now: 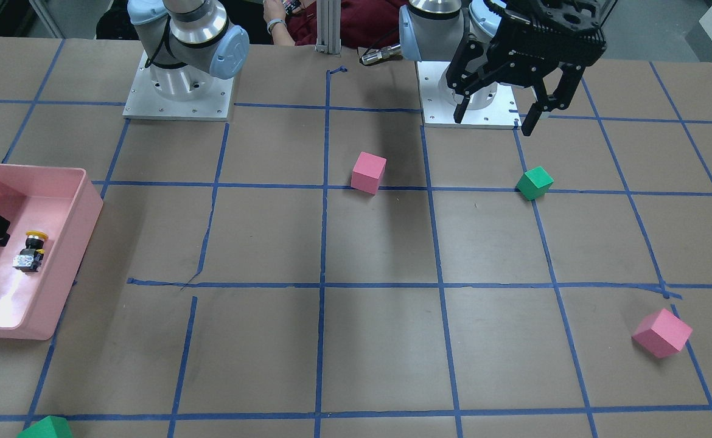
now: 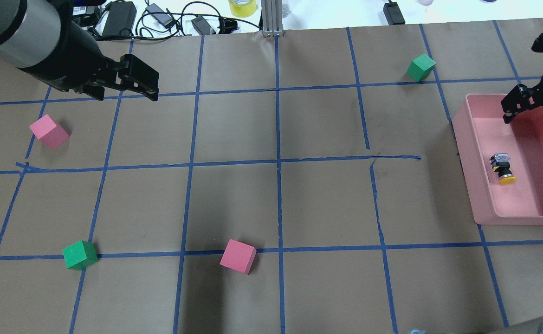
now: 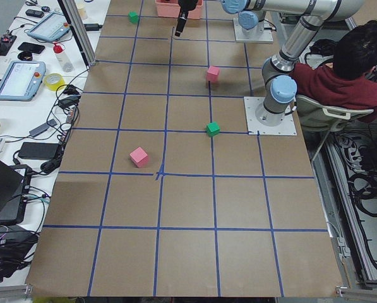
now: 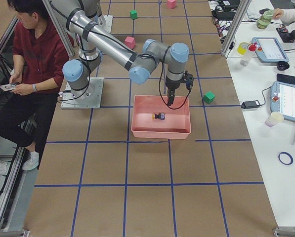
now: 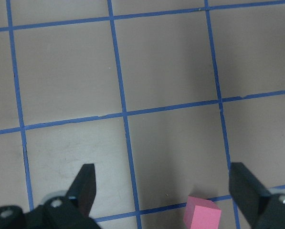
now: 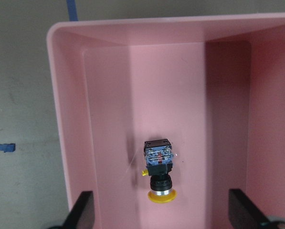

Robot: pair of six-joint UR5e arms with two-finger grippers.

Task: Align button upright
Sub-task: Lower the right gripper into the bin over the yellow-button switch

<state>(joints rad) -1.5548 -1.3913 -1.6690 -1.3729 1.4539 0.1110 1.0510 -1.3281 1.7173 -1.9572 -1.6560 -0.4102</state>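
Observation:
The button (image 6: 159,174) lies on its side on the floor of the pink bin (image 6: 68,119), yellow cap toward my right gripper and grey-white contact block away from it. It also shows in the overhead view (image 2: 502,169), the front view (image 1: 30,249) and the right side view (image 4: 159,116). My right gripper (image 6: 161,210) is open and empty and hovers above the bin (image 2: 471,171), apart from the button; in the overhead view the gripper (image 2: 531,115) is over the bin's far end. My left gripper (image 5: 163,176) is open and empty, high over the table (image 2: 134,81).
Pink cubes (image 2: 48,131) (image 2: 237,256) and green cubes (image 2: 80,254) (image 2: 421,67) stand scattered on the brown table with blue tape lines. One pink cube (image 5: 203,214) lies below my left gripper. Cables and gear lie along the table's far edge. A person sits behind the robot.

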